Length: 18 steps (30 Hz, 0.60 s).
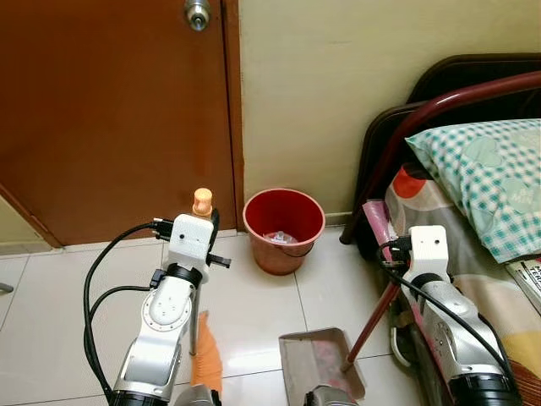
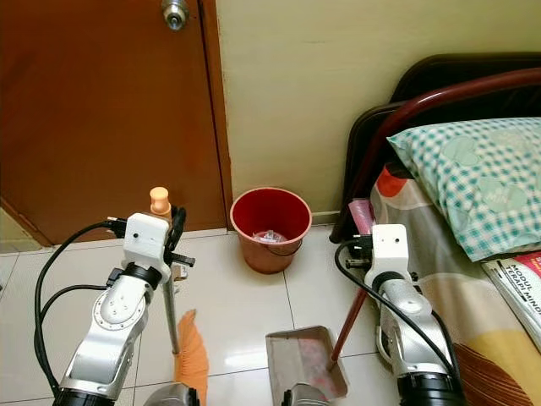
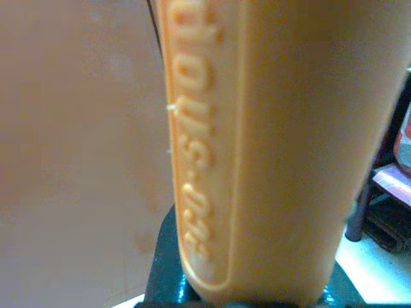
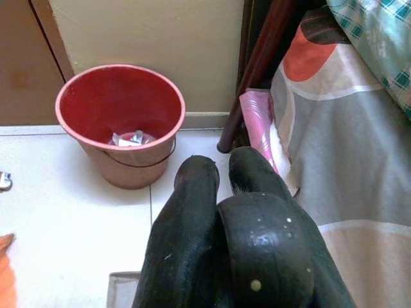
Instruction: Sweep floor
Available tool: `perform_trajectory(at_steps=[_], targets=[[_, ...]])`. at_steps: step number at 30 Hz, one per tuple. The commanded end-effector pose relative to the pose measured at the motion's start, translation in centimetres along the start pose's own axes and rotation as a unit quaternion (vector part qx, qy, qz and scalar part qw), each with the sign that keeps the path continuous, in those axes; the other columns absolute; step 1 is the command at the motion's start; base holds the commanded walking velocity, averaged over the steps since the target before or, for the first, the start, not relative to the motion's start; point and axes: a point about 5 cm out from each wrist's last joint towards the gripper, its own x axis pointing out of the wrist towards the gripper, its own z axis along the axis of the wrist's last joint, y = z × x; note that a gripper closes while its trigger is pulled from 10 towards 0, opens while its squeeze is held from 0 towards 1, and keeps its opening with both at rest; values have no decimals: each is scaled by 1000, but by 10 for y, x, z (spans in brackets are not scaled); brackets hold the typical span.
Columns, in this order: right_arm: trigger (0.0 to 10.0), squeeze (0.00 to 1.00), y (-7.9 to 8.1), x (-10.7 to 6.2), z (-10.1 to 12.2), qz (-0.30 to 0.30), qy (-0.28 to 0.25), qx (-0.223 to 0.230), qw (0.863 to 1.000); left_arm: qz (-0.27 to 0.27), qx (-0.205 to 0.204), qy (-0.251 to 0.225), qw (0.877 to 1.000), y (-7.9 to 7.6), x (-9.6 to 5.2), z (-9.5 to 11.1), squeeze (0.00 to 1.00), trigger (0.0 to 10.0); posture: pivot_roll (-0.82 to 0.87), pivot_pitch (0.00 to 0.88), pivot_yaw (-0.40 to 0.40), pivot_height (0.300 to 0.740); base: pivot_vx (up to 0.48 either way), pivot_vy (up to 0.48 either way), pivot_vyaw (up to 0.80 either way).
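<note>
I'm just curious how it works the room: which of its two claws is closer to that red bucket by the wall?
Roughly even; the right looks slightly nearer. The right gripper, gripping the dustpan handle, sits beside the bed, right of the red bucket. The left gripper, clamped on the broom handle, is to its left.

Head cameras downward; wrist cameras close-up.

brown door [image 1: 110, 110] with knob [image 1: 197, 13] | checked pillow [image 1: 490, 178] on bed [image 2: 473, 279] | books [image 2: 524, 292] at bed edge
</note>
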Motion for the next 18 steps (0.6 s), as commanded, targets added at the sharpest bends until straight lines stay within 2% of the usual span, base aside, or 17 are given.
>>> perform_trajectory(at_steps=[1, 5, 9, 12, 18], targets=[[10000, 0, -6, -2, -13, 0, 25, -11, 1000, -8, -5, 15, 1000, -3, 0, -4, 0, 10000, -34, 124, -15, 740, 0, 0, 0], [10000, 0, -6, -6, -8, 44, -14, -28, 999, -9, -4, 17, 1000, -2, 0, -5, 0, 10000, -35, 128, -9, 740, 0, 0, 0], [10000, 0, -17, -7, -6, 35, -35, -65, 997, -10, -4, 16, 1000, -1, 1, -4, 0, 10000, -38, 131, -2, 740, 0, 0, 0], [10000, 0, -24, -7, -2, 35, -63, -49, 996, -12, -4, 15, 1000, -1, 2, -4, 0, 10000, -44, 134, 5, 740, 0, 0, 0], [10000, 0, -23, -6, 4, 48, -103, -50, 992, -18, -1, 16, 1000, 1, 2, -4, 0, 10000, -44, 132, 28, 740, 0, 0, 0]])
